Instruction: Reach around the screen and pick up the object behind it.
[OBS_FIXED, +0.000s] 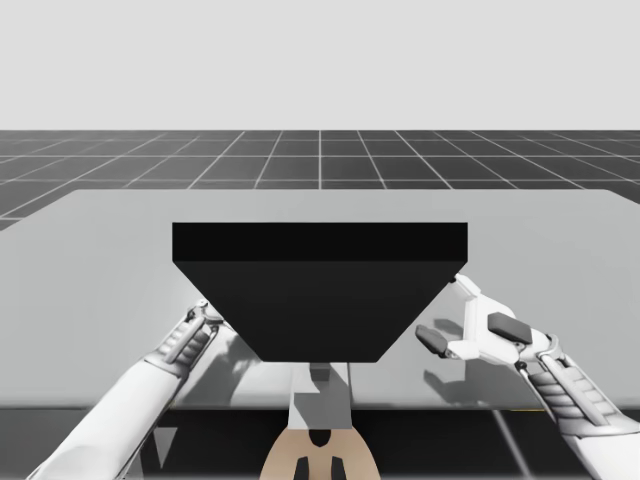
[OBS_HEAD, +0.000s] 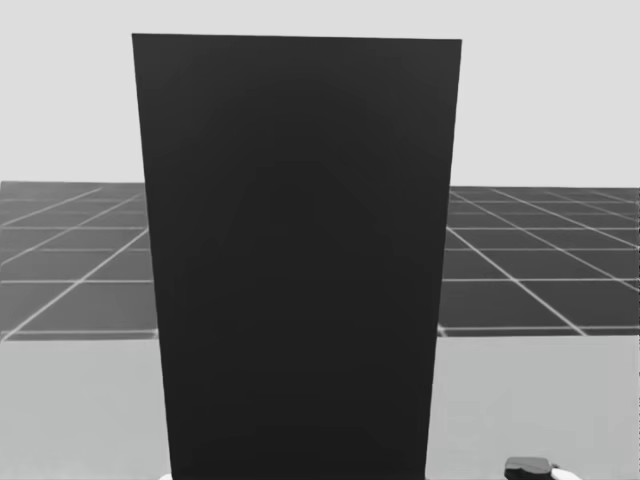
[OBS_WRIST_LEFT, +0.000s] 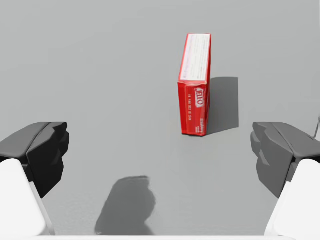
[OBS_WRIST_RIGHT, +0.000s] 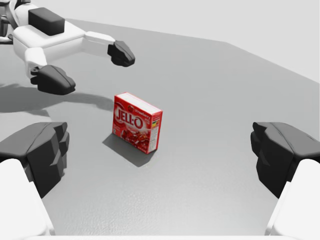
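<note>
You were mid-reach, I judge: your left gripper (OBS_WRIST_LEFT: 160, 155) and right gripper (OBS_WRIST_RIGHT: 160, 155) gaped empty at either side of the tall black flat screen (OBS_FIXED: 320, 290), and the small red cardboard box (OBS_WRIST_RIGHT: 136, 122), white-lettered, stood upright on the grey table (OBS_FIXED: 560, 260) behind the screen, between the two grippers, so one gripper next needed to straddle its narrow sides.

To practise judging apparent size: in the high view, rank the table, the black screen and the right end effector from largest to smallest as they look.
1. table
2. black screen
3. right end effector
No two look alike, though the black screen hides part of the table.
</note>
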